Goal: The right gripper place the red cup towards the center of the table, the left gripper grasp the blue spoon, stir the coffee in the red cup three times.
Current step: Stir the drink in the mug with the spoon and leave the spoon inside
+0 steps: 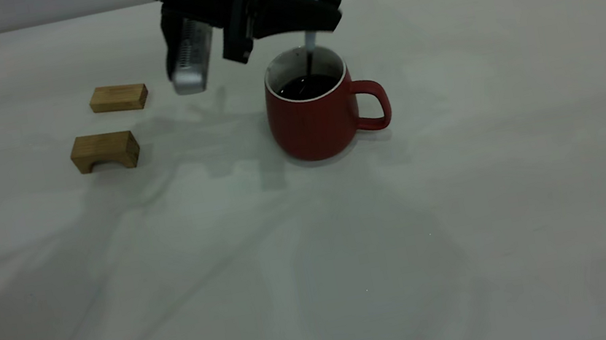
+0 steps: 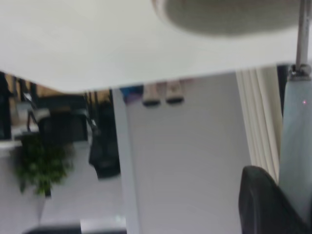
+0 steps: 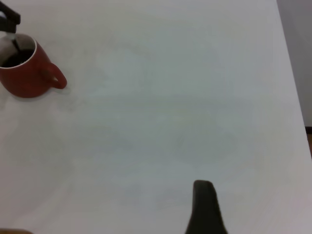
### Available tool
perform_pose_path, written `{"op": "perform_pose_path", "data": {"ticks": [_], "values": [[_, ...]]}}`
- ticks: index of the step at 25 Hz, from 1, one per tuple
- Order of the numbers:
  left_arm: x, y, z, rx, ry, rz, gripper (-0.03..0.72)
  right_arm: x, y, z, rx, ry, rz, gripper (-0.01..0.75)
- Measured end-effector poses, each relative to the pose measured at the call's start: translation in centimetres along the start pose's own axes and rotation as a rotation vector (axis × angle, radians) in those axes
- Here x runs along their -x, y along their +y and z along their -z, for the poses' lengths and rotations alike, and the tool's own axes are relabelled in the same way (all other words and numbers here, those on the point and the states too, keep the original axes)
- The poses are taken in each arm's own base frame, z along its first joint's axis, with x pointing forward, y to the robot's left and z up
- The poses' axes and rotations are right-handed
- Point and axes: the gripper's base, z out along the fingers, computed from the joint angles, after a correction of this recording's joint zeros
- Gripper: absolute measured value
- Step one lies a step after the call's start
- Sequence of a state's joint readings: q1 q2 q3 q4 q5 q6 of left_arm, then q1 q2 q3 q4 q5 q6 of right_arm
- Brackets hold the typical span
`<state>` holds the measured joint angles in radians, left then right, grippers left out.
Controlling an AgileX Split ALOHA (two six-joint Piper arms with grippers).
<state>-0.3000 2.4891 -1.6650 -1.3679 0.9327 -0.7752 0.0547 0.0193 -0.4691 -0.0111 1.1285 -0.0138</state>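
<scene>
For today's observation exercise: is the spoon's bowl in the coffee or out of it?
In. The blue spoon hangs from the left gripper, and its neck runs down into the coffee inside the red cup.

The left arm reaches in from the table's far edge and slopes downward. The left gripper (image 1: 262, 46) hangs above the table's middle, a ribbed silver camera on its wrist, its jaws closed. The right gripper (image 3: 204, 207) shows only one dark fingertip, above the table near a side edge.
</scene>
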Motion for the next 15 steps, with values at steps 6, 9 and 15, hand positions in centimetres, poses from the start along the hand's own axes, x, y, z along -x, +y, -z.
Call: {"op": "perform_pose_path", "data": {"ticks": [6,9,15], "values": [[0.3,0.8,-0.5,0.066,0.086,0.083,0.132,0.0,0.0,0.0,0.000,0.000,0.000,0.591],[0.2,0.7,-0.2,0.078,0.019,0.066,0.131,0.0,0.0,0.0,0.000,0.000,0.000,0.591],[0.4,-0.3,-0.1,-0.013,-0.040,-0.017,0.130,0.0,0.0,0.0,0.000,0.000,0.000,0.591]]}}
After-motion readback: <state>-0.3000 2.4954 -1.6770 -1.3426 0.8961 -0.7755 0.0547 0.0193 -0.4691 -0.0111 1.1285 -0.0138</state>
